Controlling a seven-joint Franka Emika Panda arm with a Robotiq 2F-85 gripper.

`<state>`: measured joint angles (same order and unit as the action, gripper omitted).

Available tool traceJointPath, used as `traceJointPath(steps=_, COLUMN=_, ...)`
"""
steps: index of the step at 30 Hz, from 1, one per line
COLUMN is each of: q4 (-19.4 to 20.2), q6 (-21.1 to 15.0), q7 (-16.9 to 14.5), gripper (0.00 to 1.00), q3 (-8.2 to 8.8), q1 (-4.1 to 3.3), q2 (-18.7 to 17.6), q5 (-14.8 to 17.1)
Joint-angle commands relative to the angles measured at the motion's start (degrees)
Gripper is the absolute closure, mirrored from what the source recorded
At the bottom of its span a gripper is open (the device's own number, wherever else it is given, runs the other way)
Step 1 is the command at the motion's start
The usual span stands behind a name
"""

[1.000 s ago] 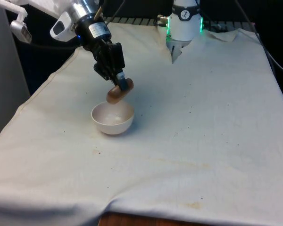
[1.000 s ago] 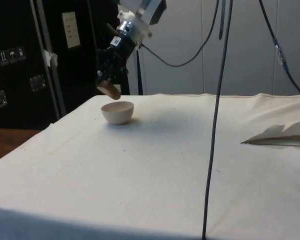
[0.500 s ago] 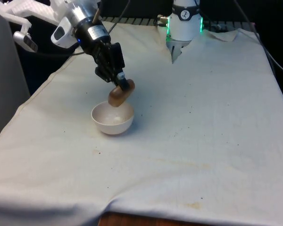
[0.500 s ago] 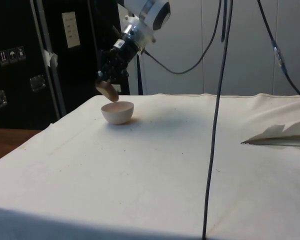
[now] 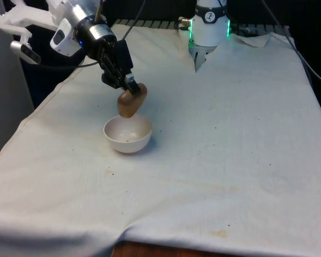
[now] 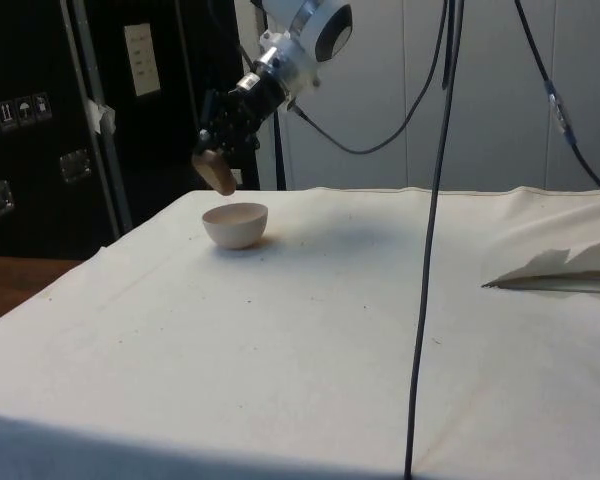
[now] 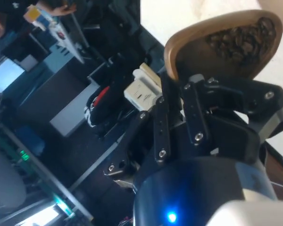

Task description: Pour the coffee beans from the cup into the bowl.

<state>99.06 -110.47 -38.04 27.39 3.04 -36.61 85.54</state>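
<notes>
— Looking at the cup (image 5: 131, 100) first: what do you make of it?

— You have a brown cup, tipped well over, clamped in the tool (image 5: 129, 88) and hanging just above the bowl (image 5: 127, 134) without touching it. In the wrist view the cup (image 7: 224, 43) still has dark coffee beans (image 7: 239, 37) clinging inside. The bowl is white, upright, with a little dark matter at its bottom.

— How much room do you have around it?

— The bowl sits toward the front view's left, near that edge of the tabletop (image 5: 230, 134). The white cloth is open toward the front view's right and nearer the camera. In the side view a black cable (image 6: 428, 240) hangs down across the picture, well apart from the bowl (image 6: 235, 224).

— Anything hard to read?

— You cannot tell whether beans are falling. The tool's fingers hide part of the cup's wall.
</notes>
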Motion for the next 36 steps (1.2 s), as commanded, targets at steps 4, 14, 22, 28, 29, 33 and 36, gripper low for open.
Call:
traceJointPath(steps=4, q4=-0.6, q6=1.8, q7=-0.8, gripper=1.0, q3=0.34, q1=0.57, q2=-0.5, q5=1.5)
traceJointPath(steps=14, q4=-1.0, q6=6.4, q7=-3.4, gripper=1.0, q3=2.41, q1=0.57, q2=-1.6, q5=5.6)
traceJointPath(steps=22, q4=-0.6, q6=9.0, q7=-4.8, gripper=1.0, q3=3.09, q1=0.57, q2=-2.3, q5=8.1)
traceJointPath(steps=28, q4=0.0, q6=11.7, q7=-5.0, gripper=1.0, q3=3.61, q1=0.74, q2=-2.6, q5=9.7)
traceJointPath(steps=29, q4=-0.1, q6=11.4, q7=-5.0, gripper=1.0, q3=3.84, q1=0.46, q2=-2.6, q5=9.2)
traceJointPath(steps=33, q4=0.4, q6=13.2, q7=-5.4, gripper=1.0, q3=3.78, q1=0.8, q2=-2.7, q5=10.7)
traceJointPath(steps=36, q4=0.9, q6=14.7, q7=-6.0, gripper=1.0, q3=3.84, q1=1.03, q2=-2.8, q5=11.7)
